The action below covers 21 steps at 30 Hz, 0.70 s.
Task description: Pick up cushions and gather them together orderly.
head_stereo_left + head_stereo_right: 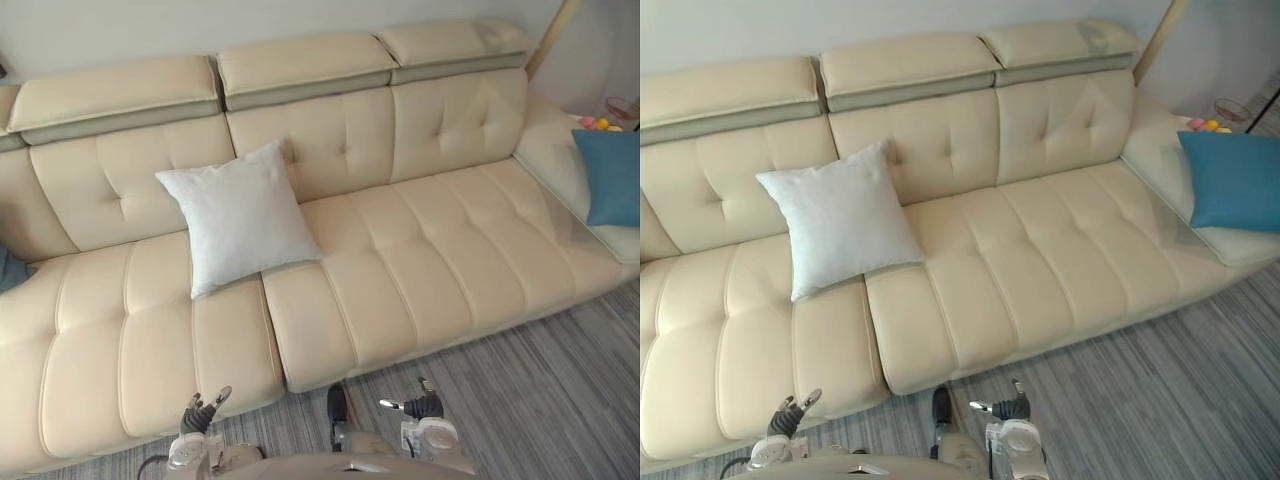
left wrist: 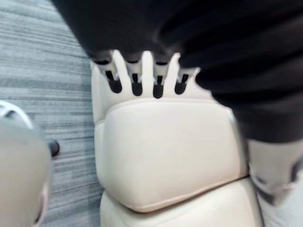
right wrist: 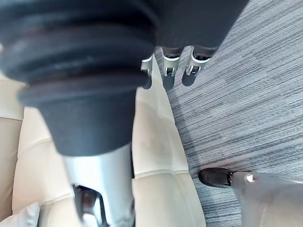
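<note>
A white cushion (image 1: 240,215) is seen on the cream sofa (image 1: 430,250). It is leaned against the back of the sofa, a little to the left of the middle. It is tipped, so that one corner is pointed up. Its lower edge is laid on the seat, across the gap between two seat parts.

A blue cushion (image 1: 1235,180) is laid at the right end of the sofa, on the part that is turned toward the front. It is well apart from the white cushion, and a long stretch of bare seat is seen between the two.

A bit of blue-grey stuff (image 1: 8,268) is seen at the left end of the sofa, but what it is cannot be told. Some small pink and yellow things (image 1: 600,123) are seen behind the right end of the sofa.

The left hand (image 1: 197,415) is held low by the front edge of the sofa, below the white cushion. Its fingers (image 2: 147,66) are kept straight in a row, and nothing is held in them.

The right hand (image 1: 420,406) is held low over the grey striped floor (image 1: 540,390), just in front of the sofa's front edge. Its fingers (image 3: 169,64) are loose and spread, and nothing is held in them either. Neither cushion is touched by a hand.
</note>
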Available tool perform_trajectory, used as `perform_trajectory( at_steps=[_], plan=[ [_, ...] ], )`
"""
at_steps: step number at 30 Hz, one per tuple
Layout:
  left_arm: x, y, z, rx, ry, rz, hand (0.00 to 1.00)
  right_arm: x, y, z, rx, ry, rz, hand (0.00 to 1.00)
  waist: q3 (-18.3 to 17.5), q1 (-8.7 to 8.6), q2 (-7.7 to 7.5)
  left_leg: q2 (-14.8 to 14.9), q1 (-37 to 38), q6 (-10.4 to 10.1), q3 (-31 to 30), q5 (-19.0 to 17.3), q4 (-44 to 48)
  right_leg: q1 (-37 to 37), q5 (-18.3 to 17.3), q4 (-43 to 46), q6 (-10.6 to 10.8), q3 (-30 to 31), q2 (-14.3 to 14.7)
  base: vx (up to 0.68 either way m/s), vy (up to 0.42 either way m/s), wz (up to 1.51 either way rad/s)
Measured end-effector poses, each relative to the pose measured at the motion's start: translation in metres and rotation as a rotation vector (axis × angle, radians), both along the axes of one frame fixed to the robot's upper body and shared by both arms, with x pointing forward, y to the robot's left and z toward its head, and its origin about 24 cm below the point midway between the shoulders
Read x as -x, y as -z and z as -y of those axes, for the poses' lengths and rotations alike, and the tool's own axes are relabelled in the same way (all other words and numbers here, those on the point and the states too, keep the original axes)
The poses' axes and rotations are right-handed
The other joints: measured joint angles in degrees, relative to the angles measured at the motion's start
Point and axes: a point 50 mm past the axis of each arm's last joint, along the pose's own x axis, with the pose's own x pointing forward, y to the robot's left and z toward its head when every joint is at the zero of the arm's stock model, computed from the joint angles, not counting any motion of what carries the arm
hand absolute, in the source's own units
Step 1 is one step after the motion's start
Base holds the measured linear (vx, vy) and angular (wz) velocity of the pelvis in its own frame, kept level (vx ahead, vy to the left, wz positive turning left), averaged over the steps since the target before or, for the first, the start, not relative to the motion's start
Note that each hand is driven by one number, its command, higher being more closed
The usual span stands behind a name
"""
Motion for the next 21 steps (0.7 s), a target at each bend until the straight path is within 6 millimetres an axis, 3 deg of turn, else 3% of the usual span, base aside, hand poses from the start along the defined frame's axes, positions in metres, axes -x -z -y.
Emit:
perform_trajectory(
  at_steps=[1, 2, 4, 5, 6, 7, 10, 12, 13, 14, 15, 16, 17, 21],
  plan=[
    [-0.005, -0.002, 0.001, -0.001, 0.012, 0.015, 0.00, 0.000, 0.001, -0.001, -0.006, -0.001, -0.007, 0.00, 0.18, 0.04, -0.18, 0.45, 0.19, -0.15, -0.71, 0.73, -0.19, -4.00, -7.65, 16.08, -2.28, -3.67, -1.08, -0.01, 0.025, 0.44],
    [-0.006, -0.003, -0.001, -0.013, 0.025, 0.020, 0.00, 0.006, 0.006, -0.004, -0.014, 0.000, -0.037, 0.00, 0.54, -0.15, -0.07, -0.07, 0.78, -0.07, -2.78, 1.21, 0.69, -4.73, -14.29, 30.63, -1.26, -5.83, -3.93, 0.01, -0.017, 0.55],
    [-0.011, -0.006, -0.005, -0.025, 0.021, 0.037, 0.00, 0.009, 0.009, -0.006, -0.024, 0.000, -0.057, 0.00, 0.54, 0.00, -2.37, -1.78, -0.56, 0.37, -5.58, 1.45, 2.85, -2.97, -15.62, 30.30, -0.36, -5.83, -4.45, -0.07, -0.075, 0.47],
    [-0.008, -0.005, 0.000, -0.012, 0.018, 0.029, 0.00, 0.002, 0.006, -0.002, -0.013, 0.001, -0.036, 0.00, -0.21, 1.13, -0.40, -0.41, -1.57, 1.00, -6.75, 2.96, 0.58, -0.19, -15.57, 23.27, 0.66, -4.38, -2.48, -0.17, -0.122, 0.17],
    [-0.009, -0.005, 0.002, -0.005, 0.016, 0.033, 0.00, 0.000, 0.004, -0.001, -0.010, 0.003, -0.030, 0.00, -0.58, 1.54, 0.34, 0.20, -2.03, 0.00, -6.61, 3.59, -0.37, 0.57, -15.85, 20.79, 0.40, -3.21, -1.77, -0.53, -0.414, 0.09],
    [-0.010, -0.005, 0.016, 0.018, 0.005, 0.047, 0.00, -0.019, -0.005, -0.010, -0.040, 0.019, 0.042, 0.00, 2.86, 2.45, 1.77, 3.02, -7.89, -2.97, -9.05, 7.33, 0.94, 5.39, -17.11, 11.77, -2.24, -4.76, 0.62, -0.49, -0.415, 0.15],
    [-0.011, -0.006, 0.017, 0.018, 0.006, 0.052, 0.00, -0.006, 0.000, -0.007, -0.037, 0.043, 0.013, 0.00, 3.11, 2.58, 1.57, 2.91, -6.89, -2.53, -9.10, 9.08, -1.15, 5.59, -16.88, 11.46, -2.07, -4.67, 0.87, -0.29, -0.151, 0.01],
    [-0.006, -0.004, 0.018, 0.021, 0.000, 0.041, 0.00, -0.003, -0.001, -0.003, -0.027, 0.049, 0.021, 0.00, 2.68, 2.53, 1.84, 3.16, -6.87, -3.47, -8.87, 9.51, -2.60, 4.88, -15.41, 10.84, -2.94, -5.28, 1.03, -0.13, -0.006, -0.12],
    [-0.003, -0.004, 0.012, 0.011, -0.011, 0.035, 0.00, 0.005, 0.002, -0.007, -0.041, 0.058, 0.003, 0.00, 0.82, 1.91, -0.56, 1.77, -7.10, -4.85, -8.02, 8.99, -4.77, 3.87, -13.28, 7.93, -4.43, -4.98, -0.11, -0.08, 0.014, -0.28],
    [-0.004, -0.004, 0.007, 0.002, -0.022, 0.035, 0.00, 0.001, 0.001, -0.010, -0.056, 0.069, 0.015, 0.00, 1.32, 2.39, -0.80, 1.87, -9.42, -1.69, -8.63, 5.60, 6.73, 3.97, -10.55, 4.97, -4.95, -4.23, -0.64, -0.08, 0.040, -0.38],
    [-0.003, -0.003, 0.012, 0.016, -0.030, 0.028, 0.00, 0.001, 0.001, -0.009, -0.059, 0.073, 0.017, 0.00, 1.44, 2.45, -0.06, 1.91, -9.07, -1.77, -10.36, 3.21, 12.52, 4.47, -9.27, 3.34, -4.42, -3.94, -0.27, -0.03, 0.066, -0.34],
    [-0.001, -0.001, 0.014, 0.026, -0.039, 0.019, 0.00, 0.001, 0.000, -0.007, -0.054, 0.079, 0.020, 0.00, 1.61, 2.27, 0.64, 1.99, -6.85, -2.49, -10.96, 1.81, 11.54, 5.06, -8.51, 2.71, -3.89, -3.79, 0.31, -0.02, 0.083, -0.22],
    [0.001, 0.001, 0.018, 0.037, -0.038, 0.002, 0.00, 0.008, 0.003, -0.001, -0.049, 0.104, -0.002, 0.00, 1.45, 2.10, 2.28, 1.59, -3.39, -3.32, -11.53, 0.33, 6.03, 5.56, -7.45, 1.43, -2.87, -3.20, 1.29, -0.04, 0.126, -0.15],
    [0.004, 0.004, 0.014, 0.021, -0.002, -0.027, 0.00, 0.017, 0.010, -0.011, -0.085, 0.113, -0.044, 0.00, 1.02, 1.34, 0.56, -0.90, -0.02, -1.69, -10.75, 1.66, -2.68, 8.98, -1.88, -7.07, -1.67, -3.01, 0.22, -0.05, 0.099, -0.07]
  ],
)
